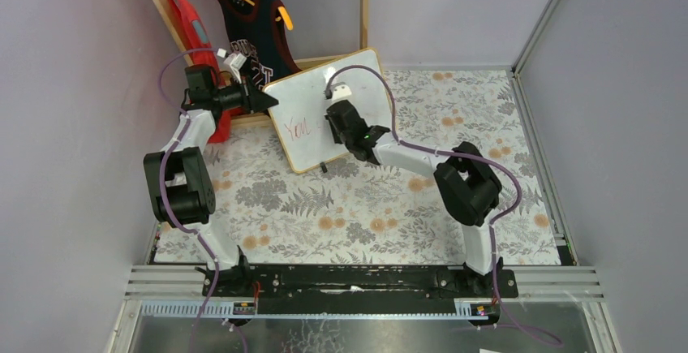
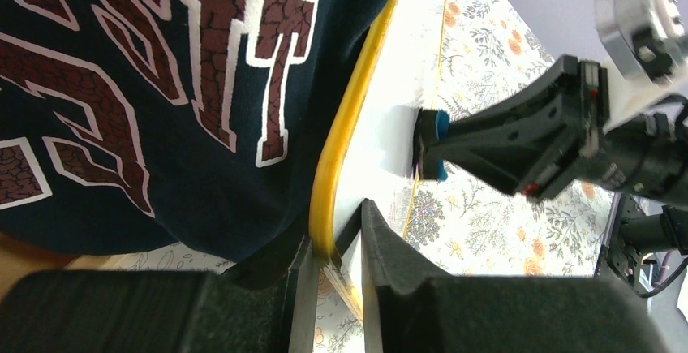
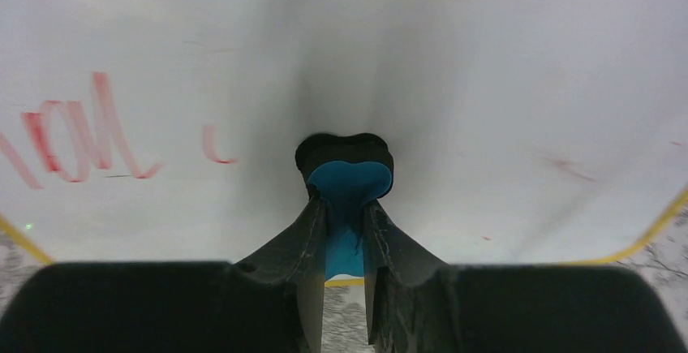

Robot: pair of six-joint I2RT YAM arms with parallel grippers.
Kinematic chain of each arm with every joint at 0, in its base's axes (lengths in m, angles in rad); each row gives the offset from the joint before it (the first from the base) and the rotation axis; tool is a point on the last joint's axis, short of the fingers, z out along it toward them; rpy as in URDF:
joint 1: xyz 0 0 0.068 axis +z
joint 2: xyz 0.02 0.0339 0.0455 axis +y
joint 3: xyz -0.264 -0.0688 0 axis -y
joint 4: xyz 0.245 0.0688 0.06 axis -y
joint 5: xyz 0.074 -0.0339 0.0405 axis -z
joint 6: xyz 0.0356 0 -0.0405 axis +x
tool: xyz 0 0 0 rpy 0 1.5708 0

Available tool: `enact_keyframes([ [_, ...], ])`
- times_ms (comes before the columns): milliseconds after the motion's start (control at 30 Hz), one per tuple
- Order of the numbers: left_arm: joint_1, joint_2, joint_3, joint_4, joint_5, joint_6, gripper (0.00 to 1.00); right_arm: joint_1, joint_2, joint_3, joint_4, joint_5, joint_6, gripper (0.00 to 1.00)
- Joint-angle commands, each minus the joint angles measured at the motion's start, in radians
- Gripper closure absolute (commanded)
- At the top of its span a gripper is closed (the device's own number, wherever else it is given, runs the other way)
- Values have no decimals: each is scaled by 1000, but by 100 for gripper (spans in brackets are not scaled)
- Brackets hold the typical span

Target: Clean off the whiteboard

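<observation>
Only wrist views show the blue eraser touching the whiteboard.

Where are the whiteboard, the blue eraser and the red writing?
whiteboard (image 1: 308, 97), top external view, bare white face
blue eraser (image 3: 350, 181), right wrist view, blue pad
red writing (image 1: 298, 128), top external view, middle letter

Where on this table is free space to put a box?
Two free patches of floral tablecloth: back right, between the whiteboard and the right wall; and front centre, between the left arm and right arm. Crowded: back left corner, where the left gripper clamps the board's edge by the jersey and the right gripper presses a blue eraser on it.
</observation>
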Motion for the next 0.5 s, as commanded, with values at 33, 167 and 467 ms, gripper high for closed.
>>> enact_keyframes([
  [33,-5,15,-29,-36,-126,114,100,-113,-78,-71,-7,71,-31,100],
  [167,-6,13,-33,-36,-128,116,100,-137,-85,-68,-9,71,-41,100],
  [467,-6,13,-35,-39,-128,118,100,-72,-39,4,-17,6,-6,100],
])
